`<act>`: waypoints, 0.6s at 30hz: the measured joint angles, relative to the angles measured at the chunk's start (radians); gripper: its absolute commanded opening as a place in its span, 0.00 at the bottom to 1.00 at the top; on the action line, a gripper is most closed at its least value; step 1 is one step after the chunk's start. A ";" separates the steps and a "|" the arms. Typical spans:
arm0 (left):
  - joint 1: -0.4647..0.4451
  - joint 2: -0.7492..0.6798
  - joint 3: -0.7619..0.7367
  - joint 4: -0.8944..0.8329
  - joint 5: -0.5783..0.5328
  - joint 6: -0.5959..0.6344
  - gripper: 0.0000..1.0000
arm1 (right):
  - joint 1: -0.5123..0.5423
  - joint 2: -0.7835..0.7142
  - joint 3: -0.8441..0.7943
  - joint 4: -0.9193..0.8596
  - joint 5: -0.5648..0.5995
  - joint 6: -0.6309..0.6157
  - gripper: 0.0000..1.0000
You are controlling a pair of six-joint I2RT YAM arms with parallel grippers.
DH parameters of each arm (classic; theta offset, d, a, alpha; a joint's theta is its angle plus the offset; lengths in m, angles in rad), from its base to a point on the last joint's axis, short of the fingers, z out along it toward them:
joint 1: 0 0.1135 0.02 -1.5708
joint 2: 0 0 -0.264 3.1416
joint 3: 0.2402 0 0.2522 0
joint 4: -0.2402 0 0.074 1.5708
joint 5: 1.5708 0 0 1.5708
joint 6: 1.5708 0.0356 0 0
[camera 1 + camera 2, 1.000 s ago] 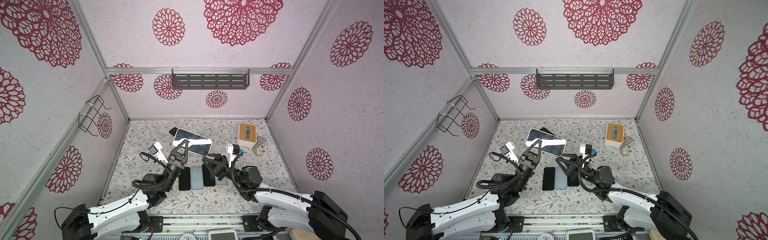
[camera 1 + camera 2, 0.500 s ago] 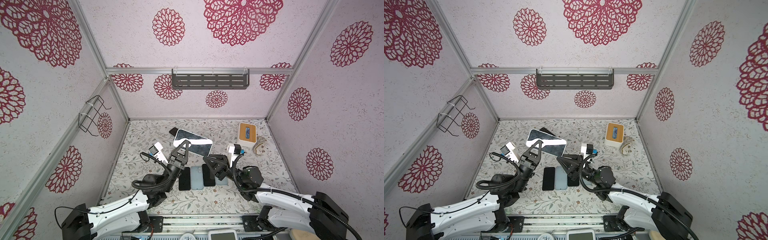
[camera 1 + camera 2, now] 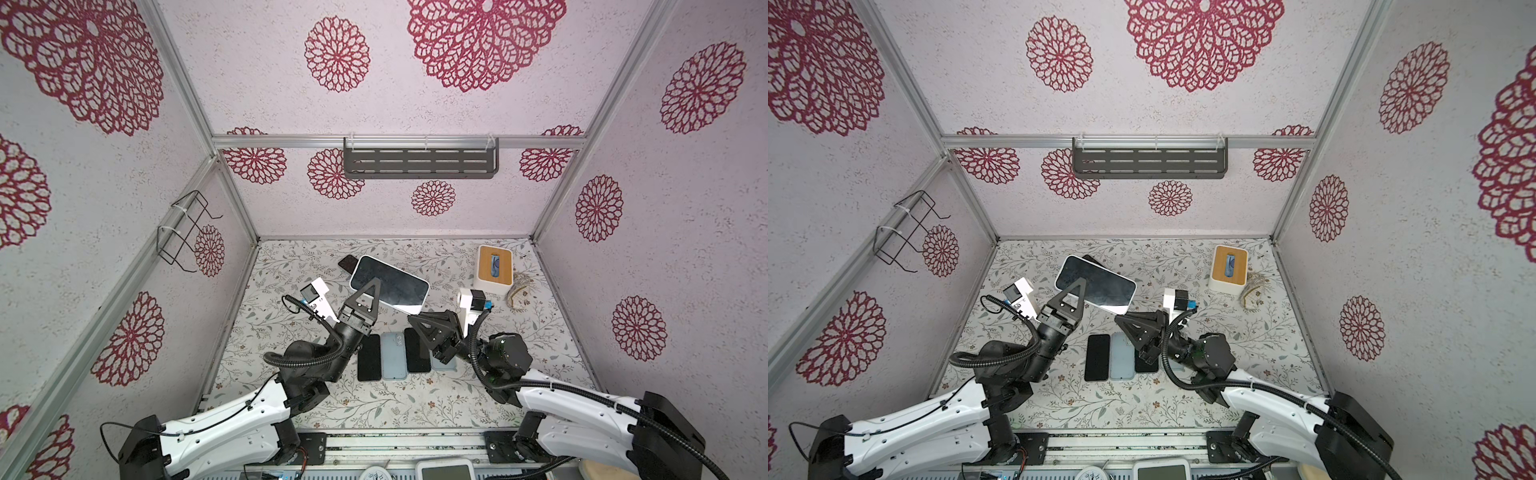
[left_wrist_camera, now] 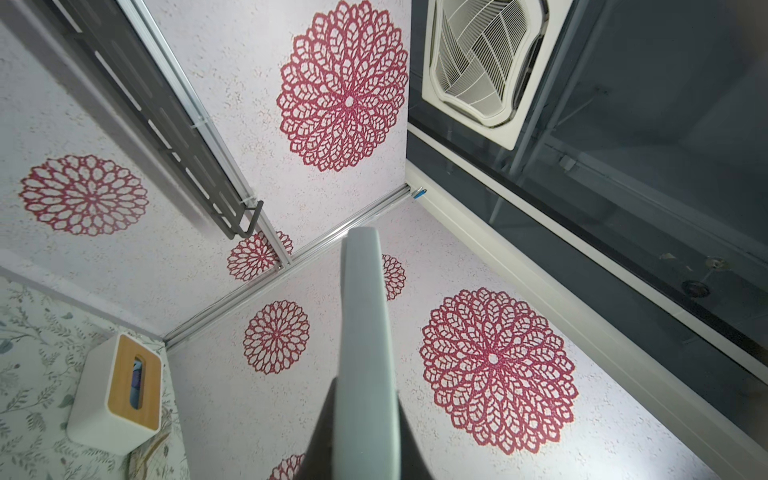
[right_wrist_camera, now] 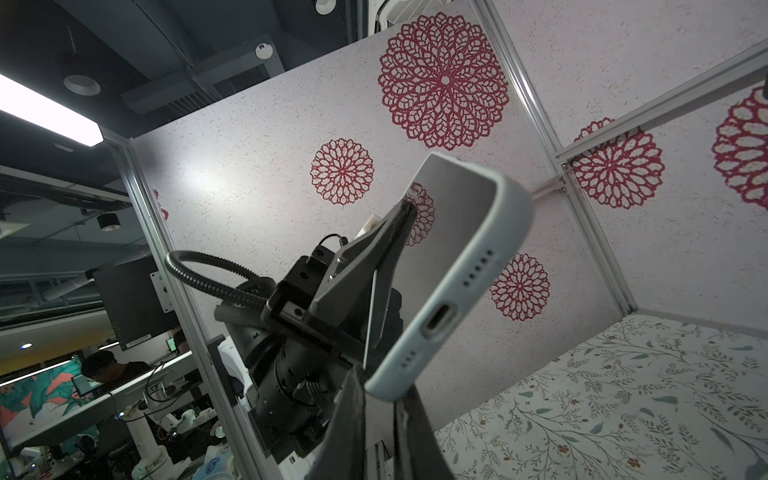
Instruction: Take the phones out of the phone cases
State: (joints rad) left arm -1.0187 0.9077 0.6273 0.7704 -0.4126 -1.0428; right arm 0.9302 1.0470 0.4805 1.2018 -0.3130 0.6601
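The phone [image 3: 395, 286] [image 3: 1100, 286], dark screen up, sits in a pale phone case [image 3: 409, 309] [image 5: 478, 257] and is held tilted above the table. My left gripper [image 3: 374, 284] [image 3: 1079, 282] [image 4: 365, 390] is shut on the case's long side, one finger across the screen. The case's edge [image 4: 365, 332] fills the gap between its fingers. My right gripper [image 3: 411, 319] [image 3: 1118, 318] [image 5: 382, 395] is at the near corner by the charging port [image 5: 438, 318], its two fingers closed on that corner of the case.
Below the grippers a black phone [image 3: 369, 357], a pale blue case [image 3: 393, 355] and another black phone [image 3: 417, 353] lie in a row. A dark phone [image 3: 348, 262] lies behind the held one. A white tissue box [image 3: 494, 266] stands at the back right.
My right gripper's jaws have closed in on the case's near corner, after edging slightly toward it. The left gripper and the phone have stayed put.
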 measured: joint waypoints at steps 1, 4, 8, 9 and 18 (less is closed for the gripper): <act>0.000 -0.007 0.017 -0.046 0.005 -0.006 0.00 | 0.000 -0.018 0.000 -0.031 -0.002 -0.025 0.01; -0.002 -0.023 0.066 -0.172 0.021 -0.023 0.00 | 0.003 -0.069 0.000 -0.131 -0.003 -0.115 0.00; -0.002 -0.039 0.108 -0.306 0.038 -0.025 0.00 | 0.000 -0.112 0.010 -0.277 0.032 -0.234 0.00; -0.003 -0.040 0.113 -0.328 0.043 -0.026 0.00 | 0.000 -0.119 0.016 -0.306 0.040 -0.260 0.00; -0.002 -0.077 0.102 -0.393 0.059 -0.023 0.00 | -0.009 -0.168 0.026 -0.444 0.062 -0.370 0.32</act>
State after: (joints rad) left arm -1.0203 0.8303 0.7292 0.3771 -0.3538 -1.0657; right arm 0.9215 0.8787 0.5060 0.7574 -0.2508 0.2901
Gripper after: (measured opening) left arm 0.124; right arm 0.263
